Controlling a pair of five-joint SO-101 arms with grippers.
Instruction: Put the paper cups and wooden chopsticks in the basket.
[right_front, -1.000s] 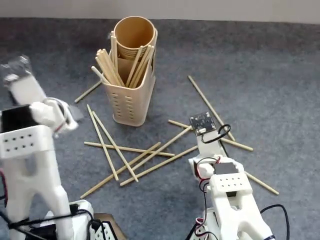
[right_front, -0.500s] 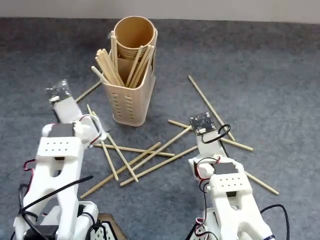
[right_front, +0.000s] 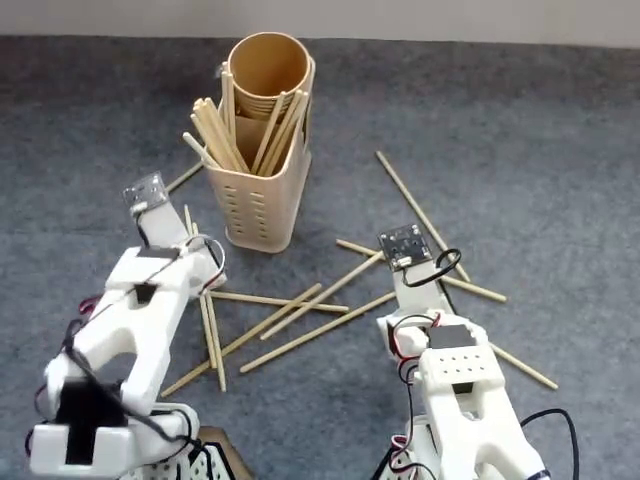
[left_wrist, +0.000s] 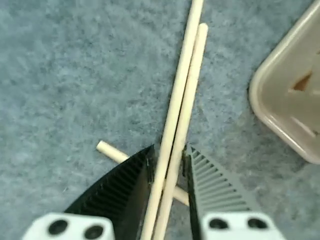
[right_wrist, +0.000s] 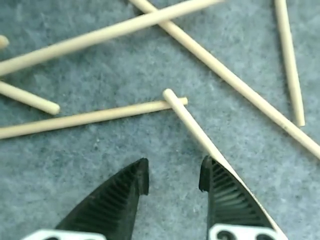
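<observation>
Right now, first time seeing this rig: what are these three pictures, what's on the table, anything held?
Two white robot arms sit side by side. The high view looks down on both: left arm, right arm. The other two pictures come from cameras on each wrist, looking past that arm's jaws. On the grey mat stands a beige basket holding stacked paper cups and some chopsticks; more loose chopsticks lie scattered. The left jaws are closing on a pair of chopsticks. The right jaws are open, holding nothing.
</observation>
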